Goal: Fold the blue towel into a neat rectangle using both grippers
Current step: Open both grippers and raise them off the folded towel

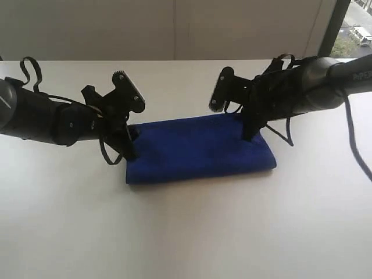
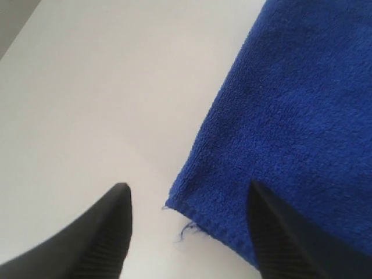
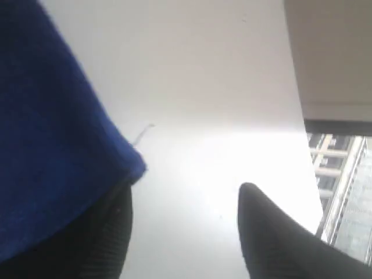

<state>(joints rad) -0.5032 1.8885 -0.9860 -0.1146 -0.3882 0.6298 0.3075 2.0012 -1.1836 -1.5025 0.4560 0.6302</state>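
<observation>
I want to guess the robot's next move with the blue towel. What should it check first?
1. Left fingers open: ok, spread wide, nothing pinched.
2. Right fingers open: ok, spread apart.
3. Right fingers free of the blue towel: cannot tell, one shows in front of a corner.
4. Towel shape: ok, a flat rectangle lying on the table.
5. Fingers away from the towel: not ok, both pairs sit at its back corners in the exterior view.
</observation>
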